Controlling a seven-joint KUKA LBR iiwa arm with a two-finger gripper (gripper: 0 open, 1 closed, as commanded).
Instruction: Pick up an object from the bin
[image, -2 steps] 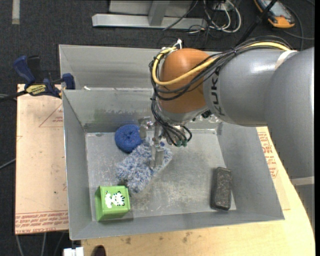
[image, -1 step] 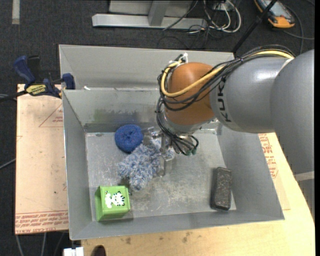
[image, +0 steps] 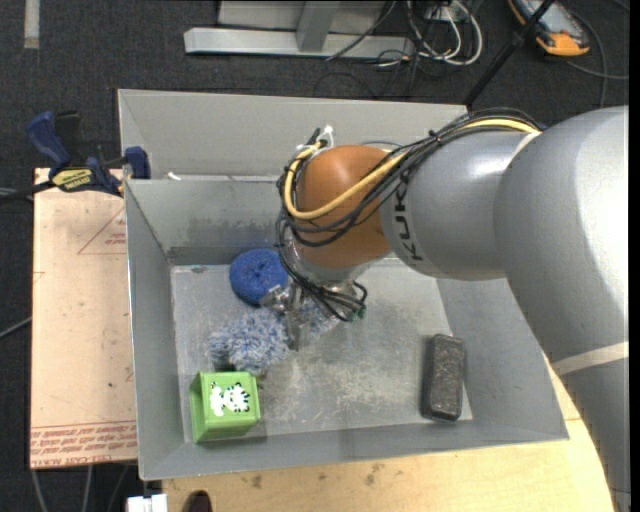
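The end effector (image: 296, 322), half hidden beneath its orange cover (image: 340, 215), sat against the blue-and-white speckled cloth (image: 245, 343), whether clenched or released I couldn't tell.

Floor (image: 70, 60) is dark carpet, charcoal w/ fine lighter speckle, seen along the top and down the left of the view. Top centre: a flat grey metal base plate (image: 250, 40) lies on the carpet, w/ a grey post (image: 318, 20) at its middle. Just to the right, a tangle of cables (image: 450, 35), black, white and grey, spreads over the carpet. Top right corner: an orange-and-black device (image: 555, 30), partly cut off. A thin black lead (image: 14, 328) crosses the carpet at left edge. Light is even and soft.
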